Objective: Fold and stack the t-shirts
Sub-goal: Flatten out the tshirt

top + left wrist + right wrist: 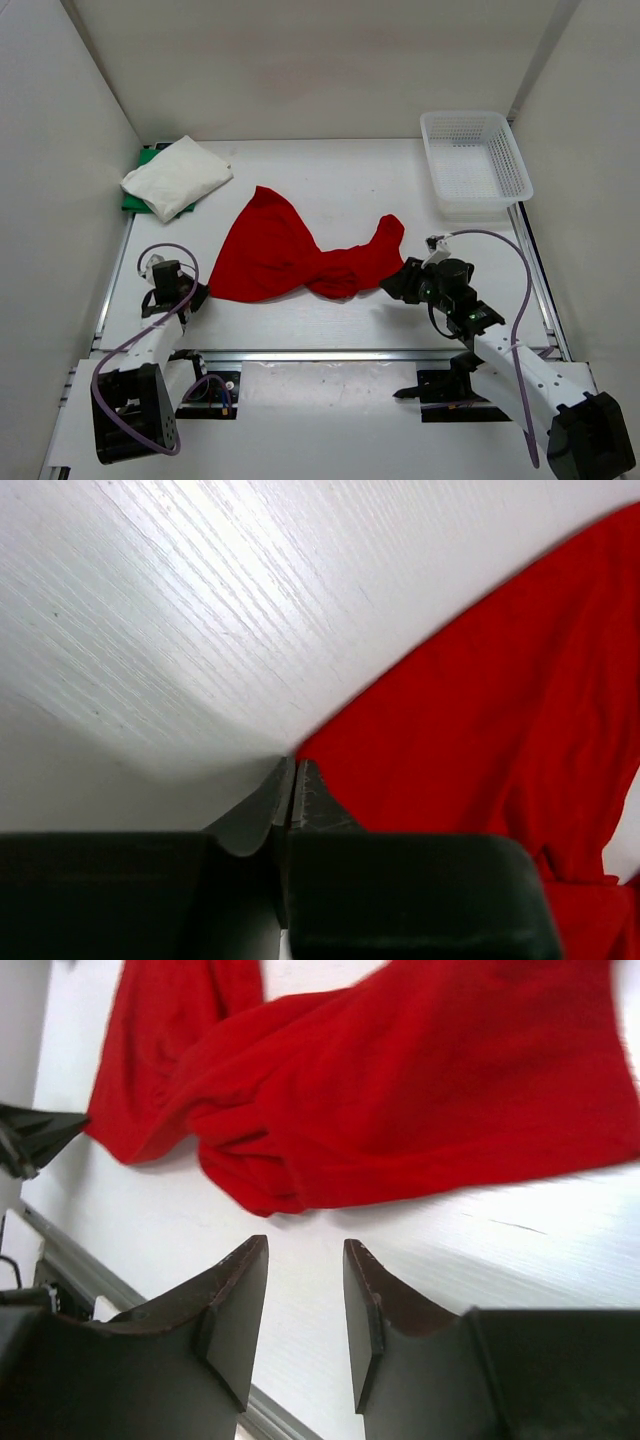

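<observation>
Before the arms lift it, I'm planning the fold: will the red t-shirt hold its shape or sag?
Likely floppy: the red t-shirt lies twisted and bunched into soft folds, so it should sag from any grip point. Probably light, since it looks like thin cloth lying low on the table. If pushed, it would likely wrinkle rather than slide whole.

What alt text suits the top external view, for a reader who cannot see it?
A crumpled red t-shirt lies on the table, the left gripper at its near-left edge, the right gripper beside its right end. A folded white t-shirt sits on a green t-shirt at far left; a white basket stands far right.
</observation>
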`<state>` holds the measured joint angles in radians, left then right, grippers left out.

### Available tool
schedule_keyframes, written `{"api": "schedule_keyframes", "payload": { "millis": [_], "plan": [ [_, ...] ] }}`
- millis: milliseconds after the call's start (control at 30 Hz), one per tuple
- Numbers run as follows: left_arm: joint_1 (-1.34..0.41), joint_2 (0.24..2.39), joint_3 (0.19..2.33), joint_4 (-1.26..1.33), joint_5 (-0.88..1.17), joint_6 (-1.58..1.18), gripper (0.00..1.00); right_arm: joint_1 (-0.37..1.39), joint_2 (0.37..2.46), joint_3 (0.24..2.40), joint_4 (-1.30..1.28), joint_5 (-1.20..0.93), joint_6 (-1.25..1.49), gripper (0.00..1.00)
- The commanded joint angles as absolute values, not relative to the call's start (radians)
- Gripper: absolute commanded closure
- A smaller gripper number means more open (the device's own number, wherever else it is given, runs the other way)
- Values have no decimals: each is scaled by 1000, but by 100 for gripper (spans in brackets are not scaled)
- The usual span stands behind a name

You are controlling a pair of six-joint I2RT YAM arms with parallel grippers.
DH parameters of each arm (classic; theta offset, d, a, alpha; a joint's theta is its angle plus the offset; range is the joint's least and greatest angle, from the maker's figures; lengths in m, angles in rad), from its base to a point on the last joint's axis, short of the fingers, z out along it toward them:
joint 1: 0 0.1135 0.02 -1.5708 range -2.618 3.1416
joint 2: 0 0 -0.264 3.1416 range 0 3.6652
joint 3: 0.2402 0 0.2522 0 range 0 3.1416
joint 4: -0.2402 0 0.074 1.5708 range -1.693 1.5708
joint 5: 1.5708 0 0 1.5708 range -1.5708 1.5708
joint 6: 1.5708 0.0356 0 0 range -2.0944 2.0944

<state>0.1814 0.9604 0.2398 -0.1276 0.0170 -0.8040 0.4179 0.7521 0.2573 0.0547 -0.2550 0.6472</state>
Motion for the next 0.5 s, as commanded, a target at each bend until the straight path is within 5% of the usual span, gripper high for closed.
{"api": "schedule_keyframes", "payload": {
  "millis": [0, 467],
  "plan": [
    [158, 954, 238, -133, 2, -801, 96, 362, 755, 258, 49, -232, 632, 65],
    [123, 870, 353, -138, 29, -683, 100, 114, 959, 270, 52, -129, 588, 57]
  ]
}}
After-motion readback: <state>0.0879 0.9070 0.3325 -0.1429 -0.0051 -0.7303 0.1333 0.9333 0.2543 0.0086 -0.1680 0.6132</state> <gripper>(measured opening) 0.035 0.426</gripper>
